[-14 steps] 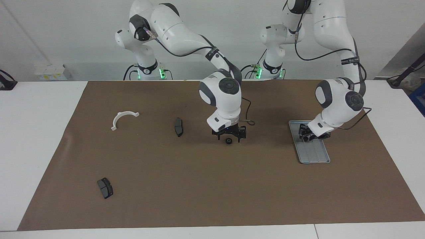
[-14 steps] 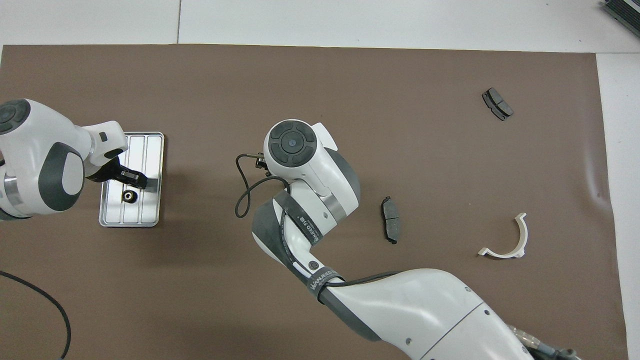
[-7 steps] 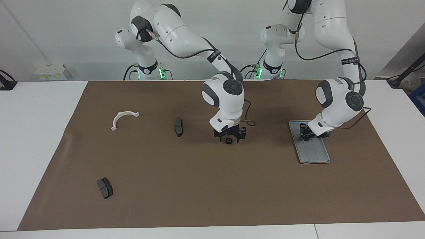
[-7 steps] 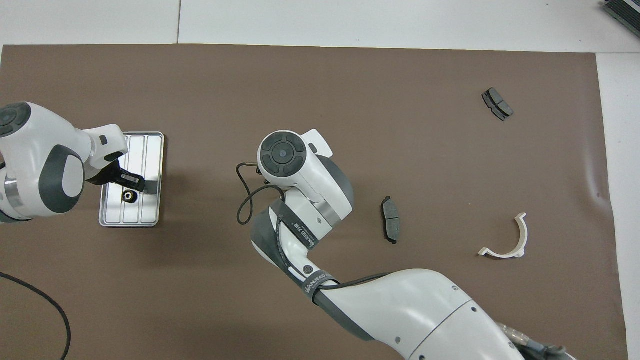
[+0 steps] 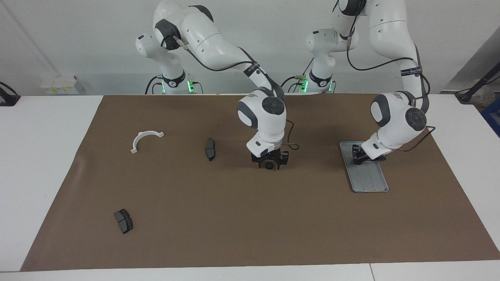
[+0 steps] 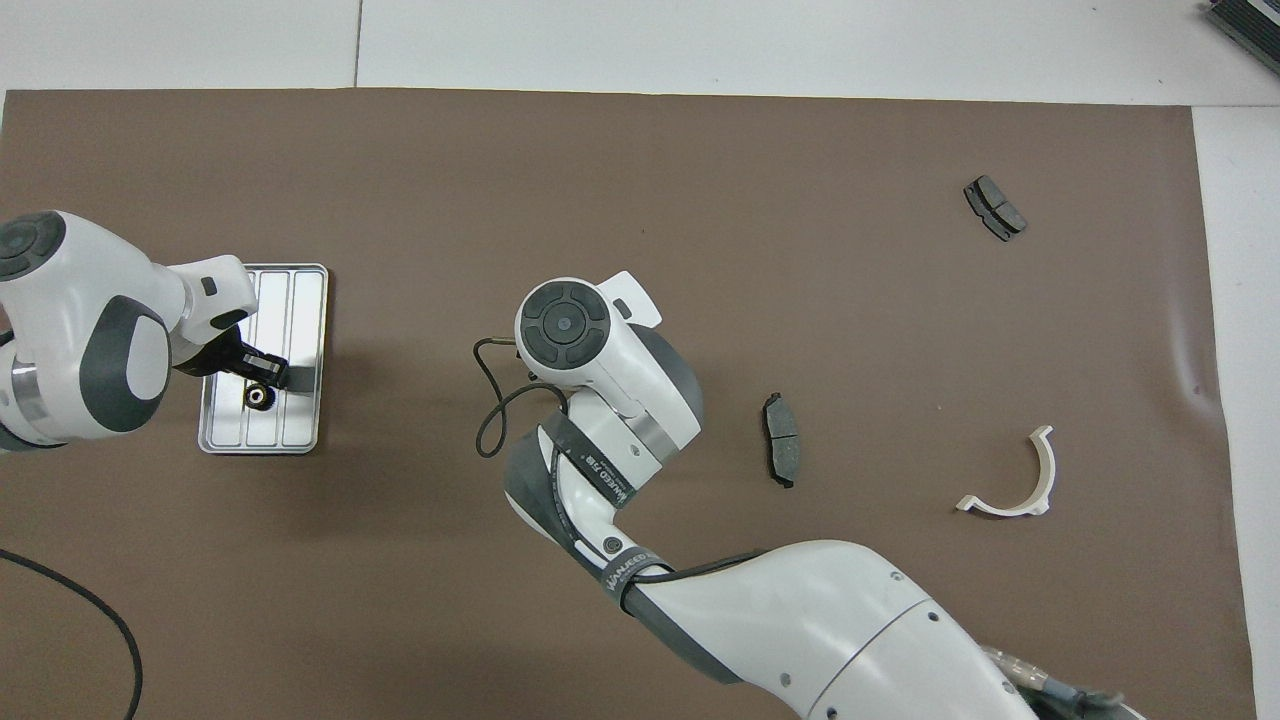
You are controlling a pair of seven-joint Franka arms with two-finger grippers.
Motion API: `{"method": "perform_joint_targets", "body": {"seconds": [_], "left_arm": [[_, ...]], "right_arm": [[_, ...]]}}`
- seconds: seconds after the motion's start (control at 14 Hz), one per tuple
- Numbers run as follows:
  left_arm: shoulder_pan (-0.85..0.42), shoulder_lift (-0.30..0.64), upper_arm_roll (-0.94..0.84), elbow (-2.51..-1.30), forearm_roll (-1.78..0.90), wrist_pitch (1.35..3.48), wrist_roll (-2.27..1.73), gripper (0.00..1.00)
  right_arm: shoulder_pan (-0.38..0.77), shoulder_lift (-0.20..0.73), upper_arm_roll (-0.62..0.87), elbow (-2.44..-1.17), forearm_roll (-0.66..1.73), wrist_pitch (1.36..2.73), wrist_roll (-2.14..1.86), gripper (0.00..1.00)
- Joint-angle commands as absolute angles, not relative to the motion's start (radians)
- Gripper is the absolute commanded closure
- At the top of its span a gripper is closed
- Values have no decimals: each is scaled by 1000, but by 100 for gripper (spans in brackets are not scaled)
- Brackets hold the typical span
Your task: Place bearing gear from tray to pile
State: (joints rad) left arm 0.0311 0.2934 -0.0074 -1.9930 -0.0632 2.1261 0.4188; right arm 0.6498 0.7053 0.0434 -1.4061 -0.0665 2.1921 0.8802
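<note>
The silver tray [image 5: 371, 183] [image 6: 300, 300] lies at the left arm's end of the brown mat. My left gripper [image 5: 360, 159] [image 6: 262, 384] is down in it, shut on a small black bearing gear [image 6: 258, 397]. One finger [image 6: 272, 371] presses the gear and the other is hidden under the hand. My right gripper [image 5: 269, 164] stands at mid-mat, its fingers drawn in on a second bearing gear [image 5: 268, 166] resting there. The overhead view hides that grip under the right hand [image 6: 570, 320]. The pile is a white bracket [image 5: 145, 138] [image 6: 1015, 480] and two brake pads [image 5: 210, 149] [image 5: 123, 221].
The nearest brake pad [image 6: 781, 452] lies beside the right hand, toward the right arm's end. The other pad [image 6: 995, 207] sits farther from the robots. A black cable [image 6: 60, 600] crosses the mat's corner by the left arm. A white box [image 5: 58, 84] sits off the mat.
Both grippers closed. The right's wide fingers drew in around the mid-mat gear as its hand settled lower. The left's finger slid against the gear in the tray.
</note>
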Motion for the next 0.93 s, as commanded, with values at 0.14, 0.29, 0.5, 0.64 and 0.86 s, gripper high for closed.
{"method": "perform_joint_targets", "body": {"seconds": [0.14, 0.29, 0.5, 0.64, 0.86], "left_arm": [[34, 282, -12, -1959, -63, 2128, 379, 92], [20, 293, -17, -1915, -63, 2122, 211, 94], [-70, 293, -21, -1901, -63, 2126, -25, 94], [-170, 293, -21, -1902, -63, 2138, -228, 94], [-326, 290, -21, -1901, -64, 2178, -533, 93]], "right_arm": [[663, 686, 41, -1425, -97, 2183, 899, 100], [647, 667, 32, -1427, -97, 2180, 893, 100], [591, 603, 32, -1486, -95, 2184, 875, 100], [517, 519, 34, -1595, -92, 2195, 798, 100], [393, 387, 35, -1803, -78, 2282, 639, 100]]}}
